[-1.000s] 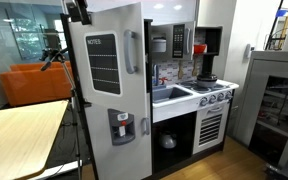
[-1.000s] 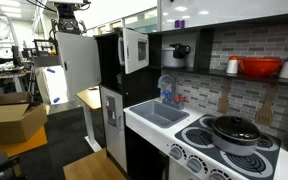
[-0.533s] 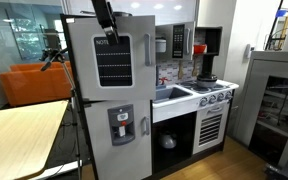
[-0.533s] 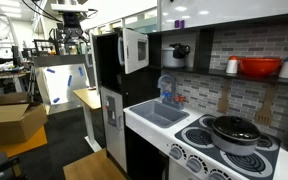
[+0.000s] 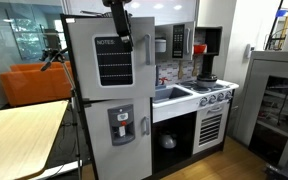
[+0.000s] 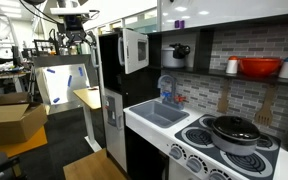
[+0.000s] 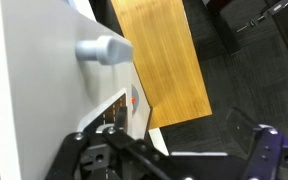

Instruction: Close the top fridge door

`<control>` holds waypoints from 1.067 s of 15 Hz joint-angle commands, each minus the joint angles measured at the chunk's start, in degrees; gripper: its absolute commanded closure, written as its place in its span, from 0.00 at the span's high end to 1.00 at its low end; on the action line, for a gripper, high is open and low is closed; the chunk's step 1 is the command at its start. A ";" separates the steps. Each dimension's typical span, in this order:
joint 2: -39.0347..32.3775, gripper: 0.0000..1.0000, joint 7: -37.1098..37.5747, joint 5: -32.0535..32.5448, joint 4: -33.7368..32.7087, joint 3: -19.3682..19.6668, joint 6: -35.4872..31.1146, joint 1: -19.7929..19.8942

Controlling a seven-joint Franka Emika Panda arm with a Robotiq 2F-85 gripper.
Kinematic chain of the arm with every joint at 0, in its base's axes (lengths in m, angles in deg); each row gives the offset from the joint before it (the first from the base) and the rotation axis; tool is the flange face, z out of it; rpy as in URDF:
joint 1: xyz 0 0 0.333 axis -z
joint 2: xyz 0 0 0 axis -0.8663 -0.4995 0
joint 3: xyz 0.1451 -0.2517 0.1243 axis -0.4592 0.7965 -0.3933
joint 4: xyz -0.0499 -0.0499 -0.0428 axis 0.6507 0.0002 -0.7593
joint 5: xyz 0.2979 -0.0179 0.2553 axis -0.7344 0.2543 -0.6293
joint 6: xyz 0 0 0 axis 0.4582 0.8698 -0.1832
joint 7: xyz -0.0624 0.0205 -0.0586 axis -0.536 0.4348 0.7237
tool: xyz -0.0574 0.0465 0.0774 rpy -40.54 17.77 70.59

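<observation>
The top fridge door [image 5: 87, 70] is a light grey panel with a black "NOTES" chalkboard [image 5: 114, 62] and a vertical bar handle [image 5: 149, 52]. It is still ajar, standing out from the taller lower door [image 5: 99, 140] below it. My gripper [image 5: 118, 22] is in front of the door's outer face, overlapping the upper part of the chalkboard. It also shows in an exterior view [image 6: 74, 37]. In the wrist view the door face [image 7: 44, 70] fills the left side, with the handle end [image 7: 104, 49] sticking out. My gripper [image 7: 174, 165] has its fingers spread with nothing between them.
The toy kitchen stands beside the fridge: microwave [image 5: 167, 43], sink [image 5: 172, 95], stove [image 5: 212, 95]. A wooden table [image 5: 19, 135] stands to the left of the fridge, an orange sofa [image 5: 34, 85] behind it. A cardboard box [image 6: 9, 120] lies on the floor. A grey cabinet [image 5: 274, 100] stands beside the kitchen.
The top door has swung from wide open to ajar. My gripper moved along with its outer face.
</observation>
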 commanded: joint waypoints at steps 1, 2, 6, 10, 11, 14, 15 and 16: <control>2.53 1.00 3.80 -0.21 3.03 1.71 -5.25 1.85; 2.70 1.00 5.67 -0.54 3.27 2.40 -6.30 2.41; 2.44 1.00 14.44 -3.71 3.69 4.47 -9.16 4.12; 2.48 1.00 23.05 -7.31 5.03 5.36 -14.51 4.90; 2.44 1.00 24.97 -8.32 5.13 5.47 -15.77 5.01; 2.47 1.00 28.60 -9.16 5.77 5.48 -19.06 5.26; 2.43 1.00 29.69 -8.93 5.95 5.45 -19.97 5.28; 2.44 1.00 30.54 -8.84 6.16 5.45 -20.84 5.30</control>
